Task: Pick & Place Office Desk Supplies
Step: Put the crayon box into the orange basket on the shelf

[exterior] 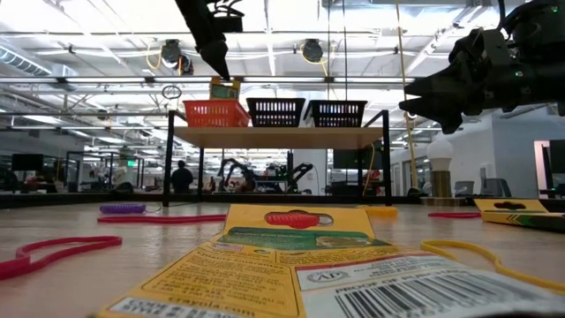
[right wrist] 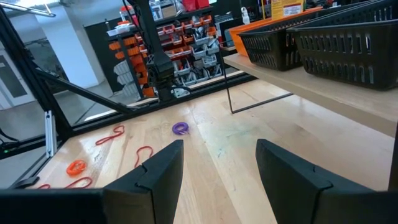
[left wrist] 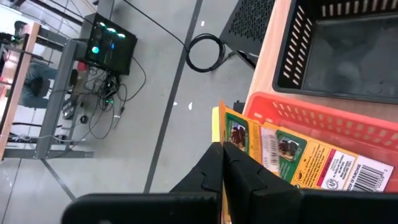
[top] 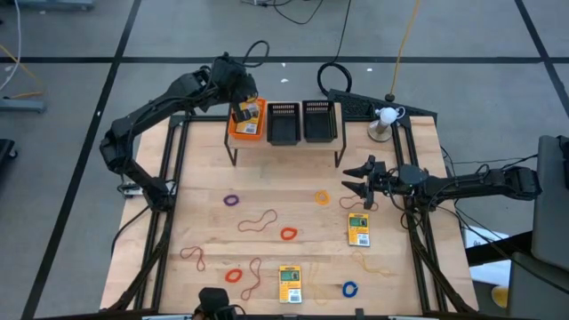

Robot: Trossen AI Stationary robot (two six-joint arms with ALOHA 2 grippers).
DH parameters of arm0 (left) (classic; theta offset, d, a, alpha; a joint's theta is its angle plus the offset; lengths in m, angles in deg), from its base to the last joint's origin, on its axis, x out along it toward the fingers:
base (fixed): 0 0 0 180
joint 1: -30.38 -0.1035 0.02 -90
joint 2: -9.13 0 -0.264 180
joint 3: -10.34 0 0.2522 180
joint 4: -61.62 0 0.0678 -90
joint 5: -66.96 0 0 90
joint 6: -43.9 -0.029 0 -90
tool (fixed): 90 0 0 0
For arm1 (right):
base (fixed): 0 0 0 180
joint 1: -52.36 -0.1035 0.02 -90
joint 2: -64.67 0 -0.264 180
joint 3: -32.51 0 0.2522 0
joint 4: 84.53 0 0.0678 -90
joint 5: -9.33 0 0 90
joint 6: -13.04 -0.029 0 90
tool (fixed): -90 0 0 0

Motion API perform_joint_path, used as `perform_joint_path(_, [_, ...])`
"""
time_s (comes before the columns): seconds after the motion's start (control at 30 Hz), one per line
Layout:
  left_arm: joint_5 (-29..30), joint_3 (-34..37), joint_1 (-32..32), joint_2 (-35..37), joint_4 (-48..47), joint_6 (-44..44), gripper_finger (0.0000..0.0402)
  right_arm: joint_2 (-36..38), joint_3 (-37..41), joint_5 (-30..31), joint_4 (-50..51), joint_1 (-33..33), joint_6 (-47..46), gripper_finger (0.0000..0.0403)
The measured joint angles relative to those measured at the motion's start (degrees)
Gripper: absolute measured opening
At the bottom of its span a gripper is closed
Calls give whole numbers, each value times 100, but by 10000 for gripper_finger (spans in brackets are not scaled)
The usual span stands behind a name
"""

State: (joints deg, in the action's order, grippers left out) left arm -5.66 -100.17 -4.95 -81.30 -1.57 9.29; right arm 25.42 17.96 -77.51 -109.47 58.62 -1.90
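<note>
My left gripper (top: pixel 238 100) is at the far left of the raised shelf, above the orange mesh bin (top: pixel 245 132), shut on a yellow-and-green card box (left wrist: pixel 298 158). In the low view the box (exterior: pixel 225 88) sticks up above the bin's rim. Two more card boxes (top: pixel 358 229) (top: pixel 290 283) lie flat on the wooden table. Purple (top: pixel 232 200), orange (top: pixel 321 197), red (top: pixel 288 234) and blue (top: pixel 349 289) rings and thin loopy bands (top: pixel 258 220) lie scattered around them. My right gripper (top: pixel 356 180) hovers open at the table's right side, holding nothing. My left gripper pinches the card box by one end edge (left wrist: pixel 231 138) between its two shut fingers. The fingers slant down from the far left. The box is tilted, with its other end down inside the orange bin; whether it rests on the bin's floor is hidden.
Two black mesh bins (top: pixel 283 123) (top: pixel 318 121) stand beside the orange one on the shelf, whose thin black legs (top: pixel 338 158) stand on the table. A small white lamp-like object (top: pixel 384 116) is at the far right corner.
</note>
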Motion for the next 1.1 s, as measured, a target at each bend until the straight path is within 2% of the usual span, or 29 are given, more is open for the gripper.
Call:
perform_joint_path(0.23, [-289,0,15,0,-33,-2,10,0,-1,0,0,0,10,192])
perform_joint_path(0.57, [-286,0,214,2,-358,-170,63,0,-1,0,0,0,22,192])
perform_joint_path(0.77, [-124,0,360,2,-504,-170,104,0,0,0,0,0,59,192])
perform_joint_path(0.9, [198,0,511,2,-519,-166,127,0,0,0,0,0,59,192])
perform_joint_path(1.1, [199,0,1050,38,-583,34,142,0,1,0,-1,0,61,192])
